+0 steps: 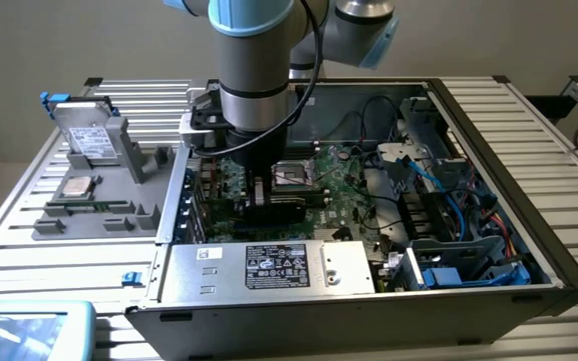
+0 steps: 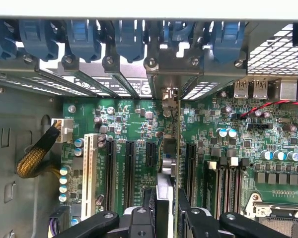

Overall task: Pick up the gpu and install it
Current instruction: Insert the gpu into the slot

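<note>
Exterior view, left: grey fixture tray [image 1: 98, 214] with silver labelled hard drive [image 1: 93, 139]. Centre: black two-finger gripper [image 1: 259, 192] lowered inside open black computer case [image 1: 530, 248], fingers clamped on thin, edge-on gpu card [image 2: 175, 148] standing upright over green motherboard [image 2: 139, 129], metal bracket near rear slot covers [image 2: 114, 79]. Judgement: keep card vertical, edge aligned along slot, press evenly.

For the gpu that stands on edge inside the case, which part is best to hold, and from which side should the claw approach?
Hold the gpu by its upper long edge, coming straight down from above the motherboard. The card stands upright and thin, so only its two flat faces suit pinching. The claw already straddles that edge; neighbouring slots leave little side room.
</note>
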